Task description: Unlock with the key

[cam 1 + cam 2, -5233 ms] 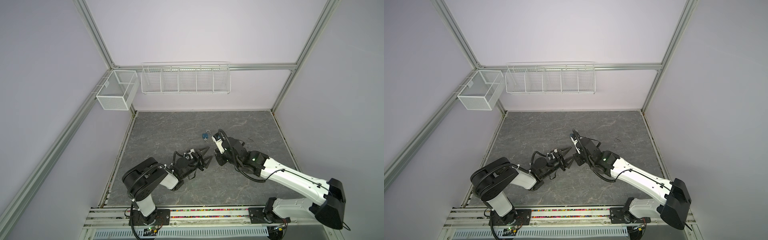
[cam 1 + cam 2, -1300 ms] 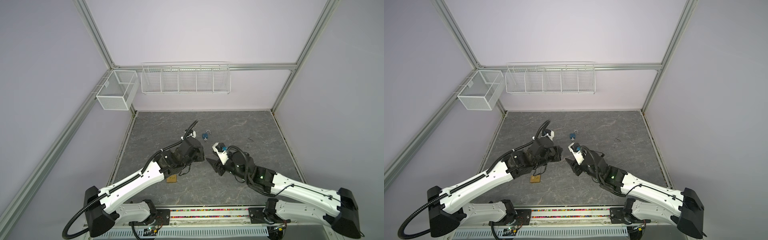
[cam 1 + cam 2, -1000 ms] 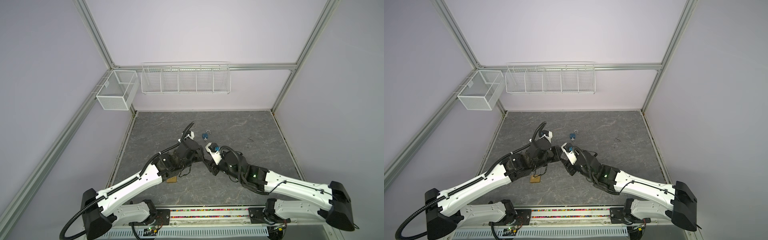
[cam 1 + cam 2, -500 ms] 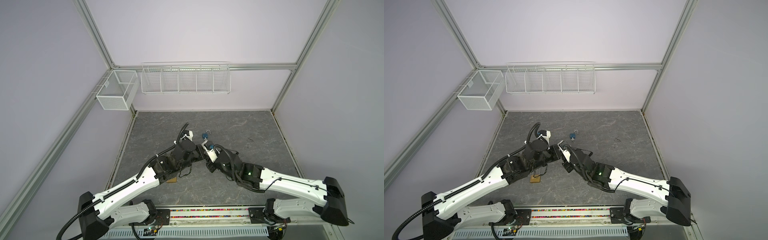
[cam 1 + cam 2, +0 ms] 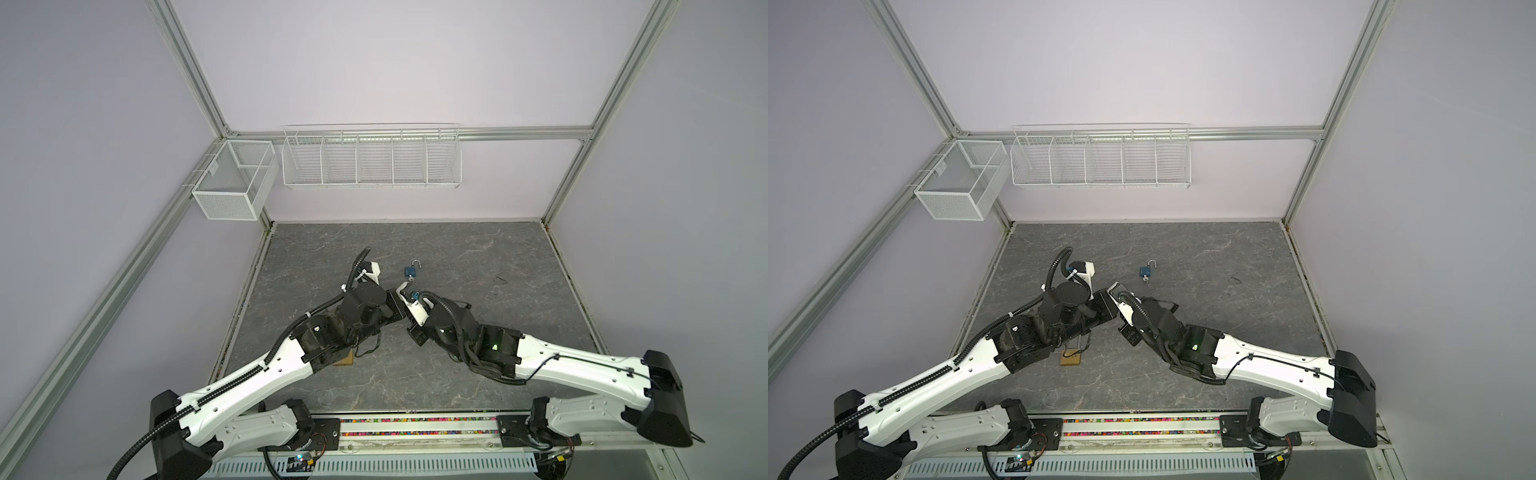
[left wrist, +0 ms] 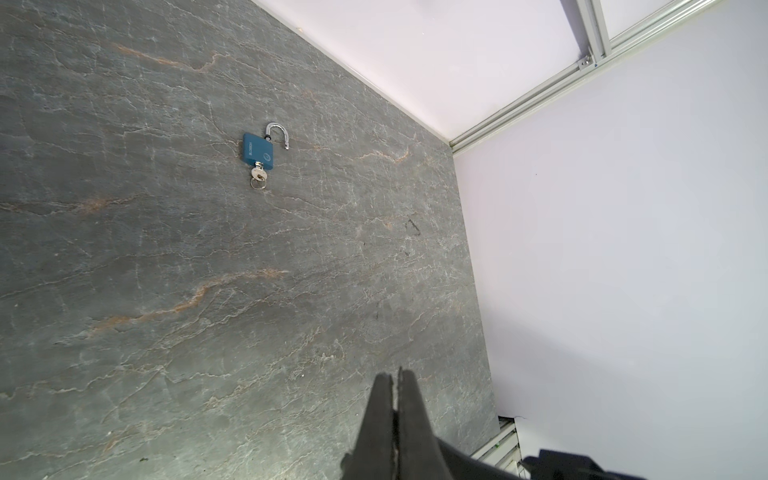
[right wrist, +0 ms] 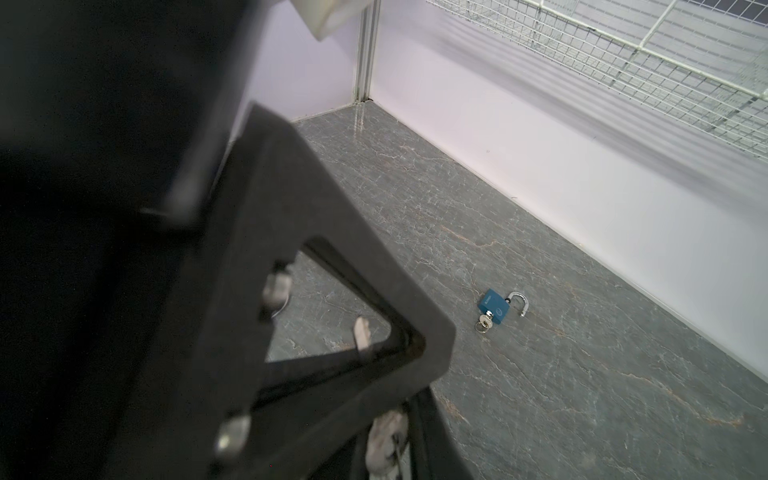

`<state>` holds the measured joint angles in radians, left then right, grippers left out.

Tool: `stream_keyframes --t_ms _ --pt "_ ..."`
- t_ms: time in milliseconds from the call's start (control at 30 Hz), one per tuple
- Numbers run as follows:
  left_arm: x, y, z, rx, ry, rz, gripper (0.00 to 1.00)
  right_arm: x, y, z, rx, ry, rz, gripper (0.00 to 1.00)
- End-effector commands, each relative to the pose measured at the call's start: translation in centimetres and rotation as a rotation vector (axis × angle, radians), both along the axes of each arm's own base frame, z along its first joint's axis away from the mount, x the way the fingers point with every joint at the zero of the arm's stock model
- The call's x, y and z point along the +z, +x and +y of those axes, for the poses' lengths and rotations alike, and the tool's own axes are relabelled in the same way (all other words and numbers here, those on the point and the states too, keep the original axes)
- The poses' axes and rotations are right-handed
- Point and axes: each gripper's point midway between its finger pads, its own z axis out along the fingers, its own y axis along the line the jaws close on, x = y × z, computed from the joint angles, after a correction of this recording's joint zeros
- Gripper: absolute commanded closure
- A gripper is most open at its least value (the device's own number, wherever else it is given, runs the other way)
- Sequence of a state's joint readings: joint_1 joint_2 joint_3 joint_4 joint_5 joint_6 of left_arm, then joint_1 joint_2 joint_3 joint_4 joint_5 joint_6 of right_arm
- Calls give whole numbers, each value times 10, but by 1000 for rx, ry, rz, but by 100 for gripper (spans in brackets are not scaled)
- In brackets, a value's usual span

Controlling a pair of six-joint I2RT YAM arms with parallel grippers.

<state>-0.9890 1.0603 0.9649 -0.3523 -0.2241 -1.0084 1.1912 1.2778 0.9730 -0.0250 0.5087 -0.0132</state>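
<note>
A blue padlock [image 5: 411, 272] [image 5: 1146, 271] lies on the grey table with its steel shackle swung open. A silver key [image 6: 258, 176] [image 7: 484, 323] with a ring sits in the padlock [image 6: 257, 151] [image 7: 494, 309]. Both grippers hang in the air nearer than the padlock, almost touching each other. My left gripper [image 5: 399, 311] [image 5: 1109, 311] [image 6: 395, 376] is shut with nothing seen between its fingers. My right gripper [image 5: 414, 337] [image 5: 1128, 332] [image 7: 405, 432] shows one dark finger [image 7: 430, 440] and a pale blurred thing [image 7: 386, 444] beside it. The left gripper's black body fills much of the right wrist view.
A brass padlock [image 5: 1070, 358] [image 5: 344, 358] lies on the table under the left arm, partly hidden. A white wire rack [image 5: 371, 160] and a white mesh basket [image 5: 232, 183] hang on the back and left walls, above the table.
Both arms have risen and drawn together over the middle of the table. The right jaws, wide open a second ago, have narrowed. The left has shut. The blue padlock has not moved.
</note>
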Motion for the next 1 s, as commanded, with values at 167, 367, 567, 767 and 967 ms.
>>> stream_keyframes --t_ms 167,367,567,767,967 --pt "-7 5 26 126 -33 -3 84 0 -2 5 8 -15 -28 90" --pt "-8 8 43 195 -77 -20 64 -4 -4 7 23 4 6 93" --pt "-12 14 65 232 -70 -73 50 -14 -8 6 104 108 160 93" --pt "33 -14 68 -6 -184 -549 50 -7 -18 -3 276 282 352 93" --pt "56 -63 57 -251 -148 -938 53 9 -27 -4 400 359 411 93"
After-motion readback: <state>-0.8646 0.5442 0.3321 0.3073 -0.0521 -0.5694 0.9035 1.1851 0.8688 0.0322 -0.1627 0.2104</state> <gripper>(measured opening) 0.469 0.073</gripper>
